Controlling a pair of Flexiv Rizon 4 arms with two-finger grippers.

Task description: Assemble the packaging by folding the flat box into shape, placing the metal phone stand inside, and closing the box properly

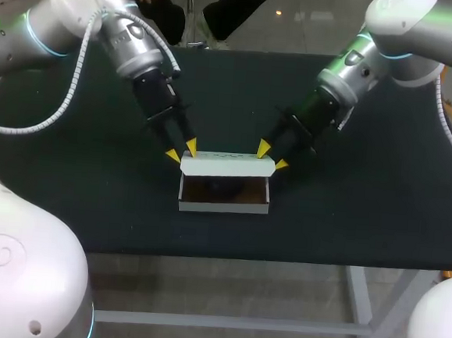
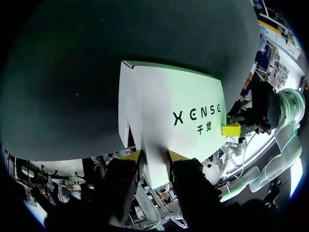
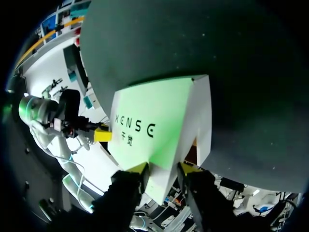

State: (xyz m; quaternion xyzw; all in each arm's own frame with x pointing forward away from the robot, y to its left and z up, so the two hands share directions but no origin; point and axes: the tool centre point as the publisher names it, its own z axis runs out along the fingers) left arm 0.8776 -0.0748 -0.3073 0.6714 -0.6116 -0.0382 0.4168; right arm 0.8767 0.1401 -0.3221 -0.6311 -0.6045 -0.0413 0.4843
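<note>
The white box (image 1: pixel 223 205) stands in the middle of the dark table, its top open and its inside brown. A dark shape lies inside, but I cannot make it out. The lid (image 1: pixel 226 164) rises from the box's far edge. My left gripper (image 1: pixel 180 150) straddles the lid's left corner and my right gripper (image 1: pixel 272 156) its right corner. In the left wrist view the lid (image 2: pixel 169 111) fills the gap in the left gripper (image 2: pixel 154 155), touching both fingers. The right wrist view shows the lid (image 3: pixel 154 111) held likewise in the right gripper (image 3: pixel 163 169).
The dark table (image 1: pixel 91 190) spreads out on all sides of the box, its front edge a short way in front of it. Both arms slant in from the far corners towards the box.
</note>
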